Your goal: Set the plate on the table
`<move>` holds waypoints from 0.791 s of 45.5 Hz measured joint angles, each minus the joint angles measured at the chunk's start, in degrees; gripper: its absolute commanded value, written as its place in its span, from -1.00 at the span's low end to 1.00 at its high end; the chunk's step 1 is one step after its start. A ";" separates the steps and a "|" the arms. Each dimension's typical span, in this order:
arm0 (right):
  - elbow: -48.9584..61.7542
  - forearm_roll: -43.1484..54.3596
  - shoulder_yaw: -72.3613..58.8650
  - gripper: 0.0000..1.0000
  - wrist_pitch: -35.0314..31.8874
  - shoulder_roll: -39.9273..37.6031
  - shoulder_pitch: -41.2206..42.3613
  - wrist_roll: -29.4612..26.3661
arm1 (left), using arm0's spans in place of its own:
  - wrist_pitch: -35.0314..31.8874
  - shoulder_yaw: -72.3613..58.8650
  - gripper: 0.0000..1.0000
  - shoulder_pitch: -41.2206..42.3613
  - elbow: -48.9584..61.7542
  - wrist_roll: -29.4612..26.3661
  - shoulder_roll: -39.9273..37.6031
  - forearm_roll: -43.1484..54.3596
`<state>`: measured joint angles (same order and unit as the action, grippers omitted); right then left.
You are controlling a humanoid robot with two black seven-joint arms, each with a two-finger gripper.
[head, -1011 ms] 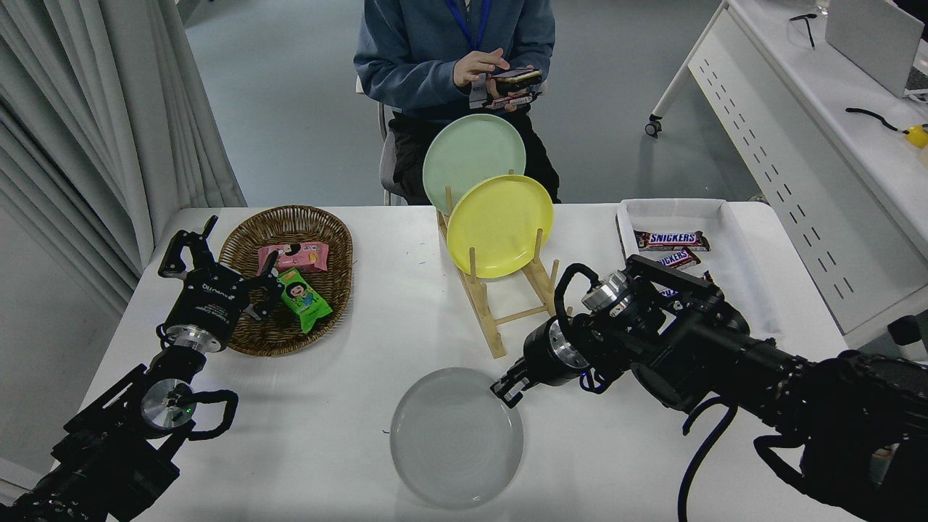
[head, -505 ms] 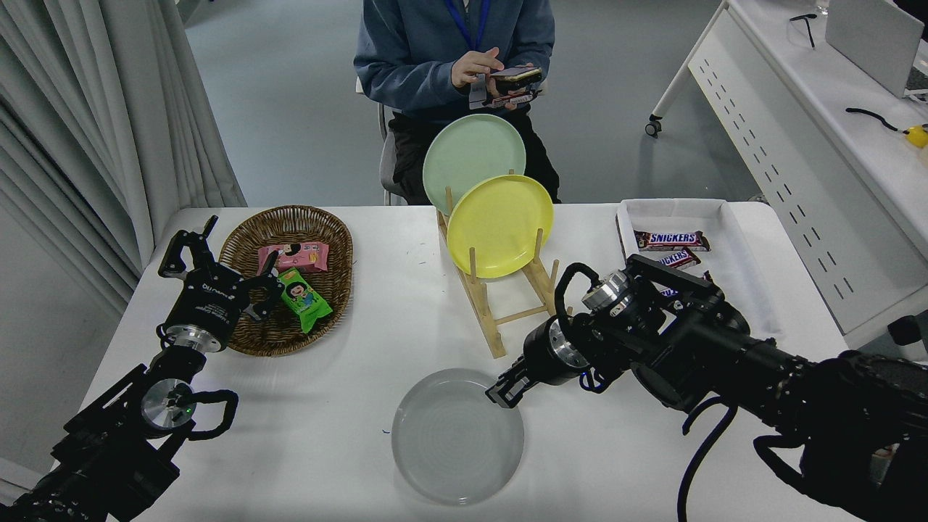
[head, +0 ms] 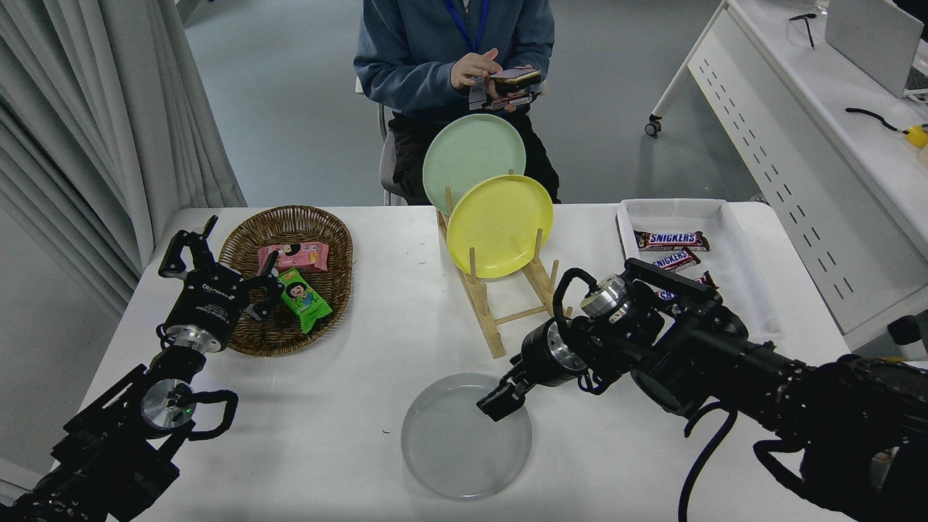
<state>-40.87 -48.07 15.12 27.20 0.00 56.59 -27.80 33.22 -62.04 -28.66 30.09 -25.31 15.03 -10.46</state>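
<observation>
The light-grey plate [head: 460, 446] lies flat on the white table [head: 326, 406], near the front edge at the middle. My right gripper [head: 499, 401] reaches in from the right and sits on the plate's upper right rim, its fingers opening over the rim. My left gripper [head: 230, 254] is parked at the lower left beside the basket, open and empty.
A wooden rack [head: 486, 304] behind the plate holds a yellow plate [head: 500, 225] and a pale green plate [head: 471, 148]. A wicker basket [head: 239, 239] with snack packs stands at the left. A white tray [head: 732, 239] with Snickers bars stands at the right. A person [head: 435, 43] sits at the far side holding a phone.
My right gripper has moved a little toward the camera and left, lower over the rim. The grey plate has shifted slightly right and now lies flatter. The left arm has not moved.
</observation>
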 measured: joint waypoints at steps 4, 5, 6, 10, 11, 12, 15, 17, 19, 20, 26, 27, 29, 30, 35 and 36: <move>-0.03 3.03 0.29 1.00 -6.90 0.00 -0.15 0.63 | 0.00 0.00 1.00 0.00 0.00 0.00 0.00 0.00; 0.05 3.81 0.39 1.00 -8.57 0.00 -0.15 0.97 | 0.00 0.00 1.00 0.00 0.00 0.00 0.00 0.00; 0.22 4.96 0.50 1.00 -10.99 0.00 -0.15 1.64 | 0.00 0.00 1.00 0.00 0.00 0.00 0.00 0.00; 0.60 7.72 0.90 1.00 -17.14 0.00 -0.16 4.70 | 0.00 0.00 1.00 0.00 0.00 0.00 0.00 0.00; 0.66 8.23 0.99 1.00 -18.26 0.00 -0.15 5.61 | 0.00 0.00 1.00 0.00 0.00 0.00 0.00 0.00; 0.73 8.75 1.05 1.00 -19.41 0.00 -0.15 6.66 | 0.00 0.00 1.00 0.00 0.00 0.00 0.00 0.00; 0.87 10.30 1.26 1.00 -22.63 0.00 -0.07 10.50 | 0.00 0.00 1.00 0.00 0.00 0.00 0.00 0.00; 0.94 11.12 1.38 1.00 -23.83 0.00 -0.05 12.53 | 0.00 0.00 1.00 0.00 0.01 0.00 0.00 0.00; 1.04 12.36 1.55 1.00 -25.17 0.00 -0.05 15.58 | 0.00 0.00 1.00 0.00 0.02 0.00 0.00 0.00; 1.06 12.79 1.68 1.00 -25.60 -0.01 -0.05 16.71 | 0.00 0.00 1.00 0.00 0.02 0.00 0.00 0.00; 0.88 15.38 3.12 1.00 -27.85 -0.55 -0.51 25.37 | 0.00 0.00 1.00 0.00 0.04 0.00 0.00 0.00; 0.83 15.66 3.39 1.00 -28.15 -0.67 -0.61 26.44 | 0.00 0.00 1.00 0.00 0.04 0.00 0.00 0.00; 0.77 16.63 4.15 1.00 -28.82 -1.14 -0.81 29.02 | 0.00 -0.01 1.00 0.00 0.04 0.00 0.00 0.00; 0.77 16.94 4.37 1.00 -28.92 -1.24 -0.87 29.47 | 0.00 -0.01 1.00 0.00 0.04 0.00 0.00 0.00; 1.08 20.10 8.35 1.00 -29.93 -2.33 -2.07 33.21 | 0.00 -0.01 1.00 0.00 0.03 0.00 0.00 0.00; 1.14 20.78 9.33 1.00 -30.10 -2.44 -2.37 33.65 | 0.00 -0.01 1.00 0.00 0.03 0.00 0.00 0.00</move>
<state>-39.73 -27.28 24.45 -2.90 -2.44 54.22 5.85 33.22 -62.05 -28.66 30.13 -25.31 15.03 -10.46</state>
